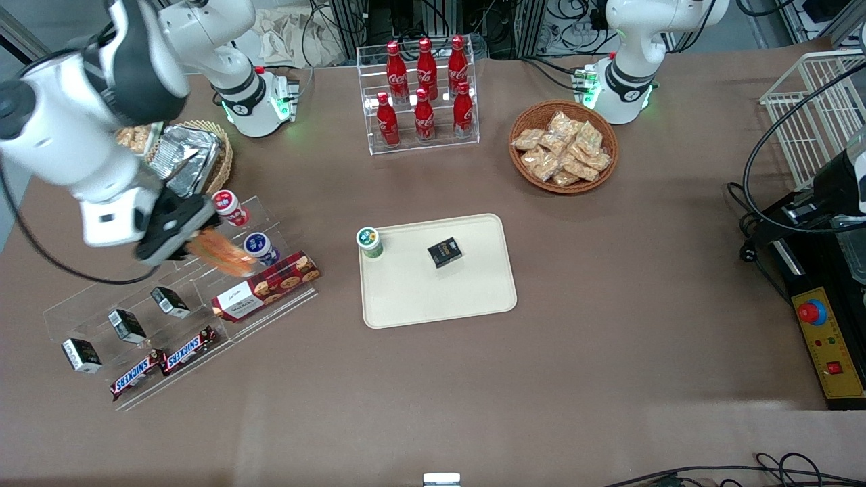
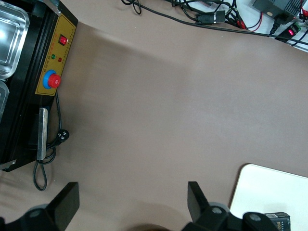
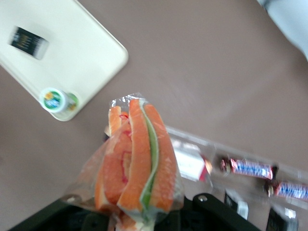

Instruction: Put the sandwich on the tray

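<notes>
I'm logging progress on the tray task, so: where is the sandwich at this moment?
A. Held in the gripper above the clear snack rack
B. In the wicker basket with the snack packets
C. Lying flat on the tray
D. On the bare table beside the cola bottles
A: the gripper is shut on the sandwich above the clear snack rack, while the tray holds only a small black box and a green-lidded cup.

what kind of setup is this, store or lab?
Likely a lab mock-up of a snack shop: acrylic racks of cola bottles, an emergency-stop box, loose cabling. The gripper holds the sandwich above the snack display, short of the tray.
</notes>
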You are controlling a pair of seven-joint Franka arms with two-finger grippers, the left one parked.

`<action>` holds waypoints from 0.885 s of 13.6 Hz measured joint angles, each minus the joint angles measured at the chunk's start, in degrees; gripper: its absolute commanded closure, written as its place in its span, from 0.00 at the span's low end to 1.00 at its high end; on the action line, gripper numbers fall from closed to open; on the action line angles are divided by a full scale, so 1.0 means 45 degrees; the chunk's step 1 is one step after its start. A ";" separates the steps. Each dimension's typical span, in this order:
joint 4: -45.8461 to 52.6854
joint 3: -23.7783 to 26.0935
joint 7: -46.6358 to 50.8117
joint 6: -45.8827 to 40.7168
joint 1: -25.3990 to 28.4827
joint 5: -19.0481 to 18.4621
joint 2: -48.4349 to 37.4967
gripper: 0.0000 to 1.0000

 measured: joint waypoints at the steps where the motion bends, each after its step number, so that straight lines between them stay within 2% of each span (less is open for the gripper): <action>1: 0.0320 0.0008 0.0030 0.0000 0.0585 -0.0003 0.0142 1.00; 6: 0.1567 0.0016 -0.0015 0.0321 0.3078 -0.0241 0.2191 1.00; 10: 0.1732 0.0031 -0.0020 0.2456 0.4994 -0.0255 0.4486 1.00; 12: 0.2007 0.0075 -0.0013 0.3803 0.5525 -0.0255 0.5740 1.00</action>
